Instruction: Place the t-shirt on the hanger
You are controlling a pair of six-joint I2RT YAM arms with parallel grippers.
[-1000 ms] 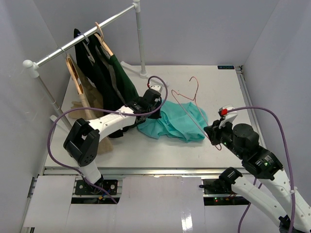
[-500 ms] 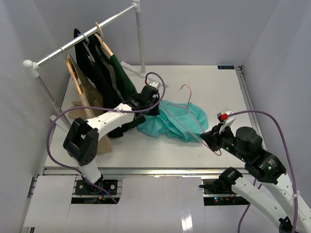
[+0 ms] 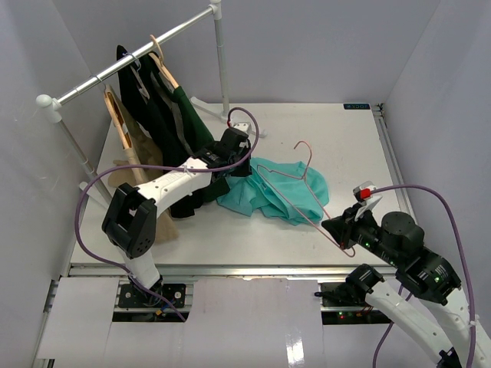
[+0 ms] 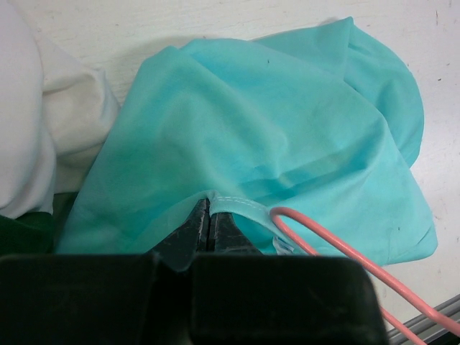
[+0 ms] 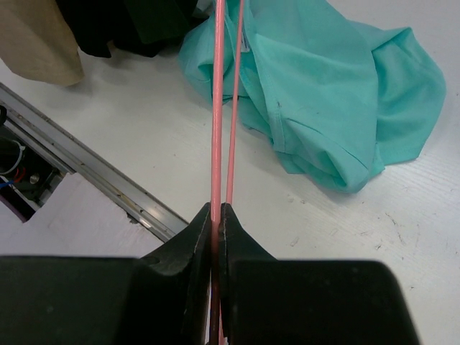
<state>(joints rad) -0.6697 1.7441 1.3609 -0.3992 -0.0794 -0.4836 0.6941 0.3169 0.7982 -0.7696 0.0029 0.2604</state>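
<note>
T-shirt (image 3: 280, 192) heaped mid-table, not yet on hanger (image 5: 215, 108); our left gripper (image 4: 208, 213) pinches its stitched edge, right gripper (image 5: 218, 215) clamps hanger wire; threading and draping remain.

The t-shirt (image 3: 268, 195) lies crumpled on the tabletop (image 3: 345, 138) near its middle. The clothes rail (image 3: 130, 67) and its hung garments (image 3: 176, 123) stand to the left of and behind the t-shirt, and the lowest garments meet the t-shirt's left edge. The hanger (image 5: 217, 108) slants across the t-shirt's right part, with its hook beyond the far right side and its near end past the near right edge, between the fingers (image 5: 201, 241) of the right gripper (image 3: 340, 234). The fingers (image 4: 192, 233) of the left gripper (image 3: 239, 165) pinch a fold at the t-shirt's far left edge, with the hanger's wire just beside them.
</note>
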